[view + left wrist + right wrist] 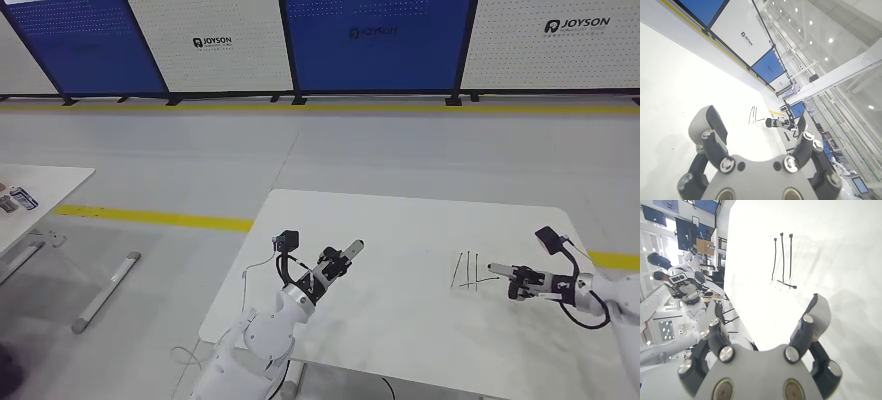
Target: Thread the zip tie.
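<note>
Picking up one tie looks like the step in hand; nothing is grasped yet. Four black zip ties [782, 258] lie on the right part of the white surface [400, 310]. Three are parallel, with their heads at the end away from the right jaws. A fourth, the crosswise tie [787, 284], lies across at their tail ends; cannot tell whether it overlaps them. Right jaws are spread wide and empty, just beside the crosswise tie and pointed at the bunch. Left jaws are also spread wide and empty, over the left part of the surface, well apart from the ties.

Doing it well:
- Take one tie only, probably the crosswise one since it is nearest.
- The straps are thin and flat, so the jaws need to come right down to the surface and close across the strap, not along it.
- Grip partway along, leaving the head and tail tip free for the left jaws to take.
- Risks are dragging the neighbours or pinching two straps at once.

Views:
- Right wrist view gives the square heads and which way each tie points.
- Top view reduces the ties to faint lines but places both jaws on the surface.
- Left wrist view shows the ties far off with the right jaws just beside them, and its own pads [717, 124] bare.
</note>
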`<state>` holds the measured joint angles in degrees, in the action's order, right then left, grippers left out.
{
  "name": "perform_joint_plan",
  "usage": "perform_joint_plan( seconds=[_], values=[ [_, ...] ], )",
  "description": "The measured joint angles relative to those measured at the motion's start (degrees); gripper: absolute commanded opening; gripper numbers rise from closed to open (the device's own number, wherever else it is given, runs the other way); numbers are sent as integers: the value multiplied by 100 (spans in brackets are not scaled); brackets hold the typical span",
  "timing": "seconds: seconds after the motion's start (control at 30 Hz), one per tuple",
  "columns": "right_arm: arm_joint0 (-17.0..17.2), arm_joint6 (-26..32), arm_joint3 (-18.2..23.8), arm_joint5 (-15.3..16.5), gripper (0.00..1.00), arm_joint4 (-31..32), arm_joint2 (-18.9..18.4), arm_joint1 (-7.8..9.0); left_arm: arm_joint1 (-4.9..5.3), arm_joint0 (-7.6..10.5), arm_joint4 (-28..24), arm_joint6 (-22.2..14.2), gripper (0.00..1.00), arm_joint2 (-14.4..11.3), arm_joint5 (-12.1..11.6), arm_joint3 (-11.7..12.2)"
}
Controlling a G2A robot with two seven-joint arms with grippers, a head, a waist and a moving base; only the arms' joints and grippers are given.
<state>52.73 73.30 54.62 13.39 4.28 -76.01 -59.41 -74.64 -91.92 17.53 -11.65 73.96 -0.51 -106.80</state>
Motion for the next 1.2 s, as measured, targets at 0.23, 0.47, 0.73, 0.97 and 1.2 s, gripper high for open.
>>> perform_joint_plan(
  seconds=[0.23,0.47,0.73,0.97,1.2],
  values=[
    [-336,-75,-439,61,89,17,333,-71,0,0,0,0,100,0,0,0],
    [-589,-68,-820,81,48,-29,531,-113,0,0,0,0,100,0,0,0],
    [-855,-35,-1284,94,45,-80,721,-159,0,0,0,0,100,0,0,0],
    [-1013,-45,-1621,116,45,-90,861,-195,0,0,0,0,100,0,0,0],
    [-1164,-76,-1913,146,30,-124,1008,-247,0,0,0,0,100,0,0,0]
  ],
)
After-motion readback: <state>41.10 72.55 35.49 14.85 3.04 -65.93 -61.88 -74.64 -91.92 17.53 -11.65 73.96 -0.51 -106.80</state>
